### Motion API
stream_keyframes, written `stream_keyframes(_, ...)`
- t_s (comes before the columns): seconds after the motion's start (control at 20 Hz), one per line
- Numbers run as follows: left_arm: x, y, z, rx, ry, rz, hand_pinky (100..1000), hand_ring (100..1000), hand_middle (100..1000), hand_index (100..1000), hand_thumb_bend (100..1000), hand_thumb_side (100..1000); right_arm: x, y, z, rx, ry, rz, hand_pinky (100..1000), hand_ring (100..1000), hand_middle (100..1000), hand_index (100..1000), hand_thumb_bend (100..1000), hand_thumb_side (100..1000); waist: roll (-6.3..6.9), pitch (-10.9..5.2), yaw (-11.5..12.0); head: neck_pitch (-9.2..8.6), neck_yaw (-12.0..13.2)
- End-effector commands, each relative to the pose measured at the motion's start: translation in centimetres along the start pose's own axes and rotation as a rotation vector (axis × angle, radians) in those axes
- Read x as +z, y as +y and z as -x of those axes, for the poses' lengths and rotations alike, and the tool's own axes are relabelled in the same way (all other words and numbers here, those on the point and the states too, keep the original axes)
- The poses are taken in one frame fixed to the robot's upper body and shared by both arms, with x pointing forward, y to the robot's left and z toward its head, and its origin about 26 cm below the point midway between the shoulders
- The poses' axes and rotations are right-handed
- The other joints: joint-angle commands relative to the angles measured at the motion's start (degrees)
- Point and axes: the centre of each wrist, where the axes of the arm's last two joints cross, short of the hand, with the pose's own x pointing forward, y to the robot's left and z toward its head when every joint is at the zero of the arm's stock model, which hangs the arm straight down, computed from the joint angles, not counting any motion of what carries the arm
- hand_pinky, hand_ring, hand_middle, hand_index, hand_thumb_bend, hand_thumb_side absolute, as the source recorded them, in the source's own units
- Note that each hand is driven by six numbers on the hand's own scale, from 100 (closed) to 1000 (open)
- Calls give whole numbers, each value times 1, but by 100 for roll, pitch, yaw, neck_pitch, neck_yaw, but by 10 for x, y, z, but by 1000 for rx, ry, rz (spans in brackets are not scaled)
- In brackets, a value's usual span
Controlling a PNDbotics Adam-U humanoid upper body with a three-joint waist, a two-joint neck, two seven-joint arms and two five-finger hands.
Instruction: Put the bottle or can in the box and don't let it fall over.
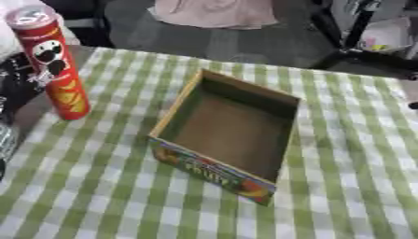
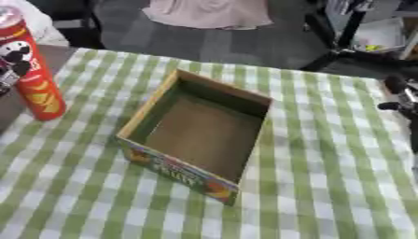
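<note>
A tall red chips can [image 1: 55, 70] with a silver top stands upright on the green checked tablecloth, at the far left. An open cardboard box [image 1: 230, 133] with a colourful printed front wall sits in the middle, turned askew and empty inside. The can stands apart from the box, to its left. A dark part of my left hand [image 1: 16, 81] shows at the left edge, right beside the can; I cannot make out whether it touches it. My right hand [image 2: 398, 99] shows only as black parts at the right edge, well away from the box.
The tablecloth [image 1: 343, 186] spreads wide to the right of and in front of the box. A bare grey strip of table [image 1: 32, 114] lies left of the can. Black stand legs [image 1: 351, 51] and pink cloth [image 1: 216, 13] lie beyond the far edge.
</note>
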Motion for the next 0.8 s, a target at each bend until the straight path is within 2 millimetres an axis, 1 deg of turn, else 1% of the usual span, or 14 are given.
stream_keyframes(0.05,-7,9,-13,-11,-37,-31,1000,876,787,885,858,522,-7,-5,-12,9,-31,4,534,879,1000,790,1000,541,47,-78,-16,-89,7)
stream_keyframes(0.25,-9,9,-13,-11,-33,-40,1000,873,786,886,874,534,-7,-5,-12,9,-26,4,533,874,1000,785,1000,541,53,-67,-21,-99,10)
stream_keyframes(0.8,-11,9,-11,-26,0,-78,1000,878,784,886,879,538,-8,-3,-13,5,-29,1,533,873,1000,785,1000,541,48,-17,-56,-151,51)
